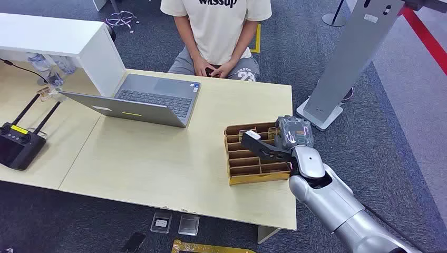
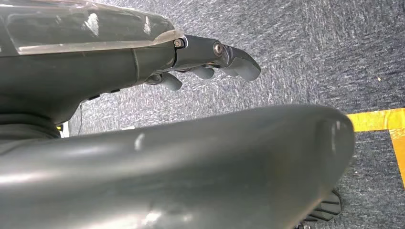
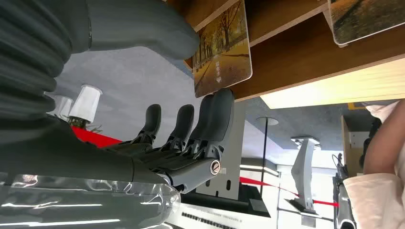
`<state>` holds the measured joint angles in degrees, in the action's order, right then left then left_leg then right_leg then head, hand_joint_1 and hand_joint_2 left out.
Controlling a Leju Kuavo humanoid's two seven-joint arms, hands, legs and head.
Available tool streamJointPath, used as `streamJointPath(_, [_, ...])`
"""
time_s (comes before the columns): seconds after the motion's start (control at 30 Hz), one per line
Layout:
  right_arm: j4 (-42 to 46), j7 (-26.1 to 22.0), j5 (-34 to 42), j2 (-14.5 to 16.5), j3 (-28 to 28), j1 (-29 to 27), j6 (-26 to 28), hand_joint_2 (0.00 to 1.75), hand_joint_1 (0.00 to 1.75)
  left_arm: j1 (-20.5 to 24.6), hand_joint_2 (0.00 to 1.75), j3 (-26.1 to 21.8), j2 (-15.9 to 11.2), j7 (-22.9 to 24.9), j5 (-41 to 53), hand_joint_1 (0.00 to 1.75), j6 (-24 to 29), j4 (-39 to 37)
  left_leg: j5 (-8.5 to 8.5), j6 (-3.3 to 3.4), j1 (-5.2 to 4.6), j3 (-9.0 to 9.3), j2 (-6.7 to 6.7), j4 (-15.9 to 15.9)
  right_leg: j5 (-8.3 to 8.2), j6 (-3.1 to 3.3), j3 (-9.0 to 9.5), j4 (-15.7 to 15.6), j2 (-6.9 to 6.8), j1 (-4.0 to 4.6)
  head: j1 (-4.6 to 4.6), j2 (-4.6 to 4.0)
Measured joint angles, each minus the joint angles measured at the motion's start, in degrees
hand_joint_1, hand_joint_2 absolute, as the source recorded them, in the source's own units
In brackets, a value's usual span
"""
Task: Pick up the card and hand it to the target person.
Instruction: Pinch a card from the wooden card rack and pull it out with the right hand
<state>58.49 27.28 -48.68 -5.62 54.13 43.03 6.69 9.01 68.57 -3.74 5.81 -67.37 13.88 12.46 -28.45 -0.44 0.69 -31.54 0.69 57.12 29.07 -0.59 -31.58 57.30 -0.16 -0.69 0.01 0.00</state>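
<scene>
Left hand: we saw the left hand [image 2: 210, 62] in its wrist view hanging over grey carpet, far from the desk. Its fingers were loosely curled and we saw nothing in them.

Right hand: the right hand [image 1: 274, 145] was over the right end of the tray [image 1: 234, 176], reaching in from the robot's right side. In the right wrist view the thumb [image 3: 143, 26] and the fingers [image 3: 217, 112] were apart, with the card [image 3: 223, 50] between them. We could not tell for sure if they already pressed it, so we say the hand was spread around the card and not yet closed.

Card: it stood on edge in a slot of the wooden tray, and its free edge pointed toward the hand. One fingertip looked to touch, or almost touch, the card's corner. A second card [image 3: 365, 19] stood in another slot, beside it.

Key relation: we judged that the card's flat faces lay across the gap of thumb and fingers, so a pinch needed only a closing.

Nearer arm: the right one, clearly.

Person: the person [image 1: 216, 31] sat beyond the far edge of the desk [image 1: 158, 163], behind the laptop [image 1: 142, 100], hands together on the lap. From the tray this was forward and to the left.
</scene>
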Motion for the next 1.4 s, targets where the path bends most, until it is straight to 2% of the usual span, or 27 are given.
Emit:
streamJointPath(0.1, [-0.09,0.0,0.0,0.09,0.01,0.03,0.0,1.75,0.93,-0.02,0.0,0.0,0.0,0.0,-0.01,0.0,0.0,0.0,0.0,0.0,0.0,0.0,0.0,0.0,0.0,0.0,0.0,0.0,0.0,0.0,-0.01,0.0])
streamJointPath(0.23, [-0.18,-0.03,0.07,0.12,0.01,0.07,0.02,1.75,0.77,-0.06,0.0,0.0,-0.03,0.0,-0.01,0.0,-0.04,0.0,0.0,0.0,0.0,0.0,0.0,0.0,0.0,0.0,0.0,0.0,0.0,0.0,0.01,0.0])
streamJointPath(0.57, [-0.61,-0.33,0.65,0.26,0.05,0.05,0.02,1.75,0.78,-0.1,0.0,0.01,-0.09,-0.06,-0.05,0.0,-0.28,0.0,0.0,0.0,0.0,0.0,0.0,0.0,0.0,0.0,0.0,0.0,0.0,0.0,-0.01,0.0])
streamJointPath(0.8, [-0.85,-0.59,0.72,0.37,0.05,0.06,0.02,1.75,1.01,-0.2,0.0,0.01,-0.09,-0.3,-0.14,0.0,-0.31,0.0,0.0,0.0,0.0,0.0,0.0,0.0,0.0,0.0,0.0,0.0,0.0,0.0,0.0,0.0])
streamJointPath(0.97, [-1.05,-0.85,0.81,0.43,0.05,0.08,0.04,1.75,1.33,-0.26,0.0,0.02,-0.09,-0.35,-0.14,0.0,-0.31,0.0,0.0,0.0,0.0,0.0,0.0,0.0,0.0,0.0,0.0,0.0,0.0,0.0,0.01,0.0])
streamJointPath(1.23, [-1.14,-0.95,0.97,0.51,0.03,0.39,0.1,1.75,1.44,-0.28,0.0,0.02,-0.09,-0.36,-0.14,0.0,-0.32,0.0,0.0,0.0,0.0,0.02,0.0,0.0,0.0,0.0,0.01,0.0,0.0,0.0,-0.01,0.0])
streamJointPath(1.37, [-1.15,-0.96,1.05,0.52,0.03,0.4,0.11,1.75,1.45,-0.33,1.75,0.02,-0.15,-1.07,-0.23,0.0,-1.3,0.0,0.0,0.0,0.0,0.03,0.0,0.0,0.0,0.0,0.02,0.0,0.0,0.0,0.01,0.0])
streamJointPath(1.4, [-1.15,-0.96,1.09,0.52,0.03,0.4,0.11,1.75,1.45,-0.35,1.75,0.02,-0.19,-1.39,-0.28,0.0,-1.8,0.0,0.0,0.0,0.0,0.03,0.0,0.0,0.0,0.0,0.02,0.0,0.0,0.0,0.01,0.0])
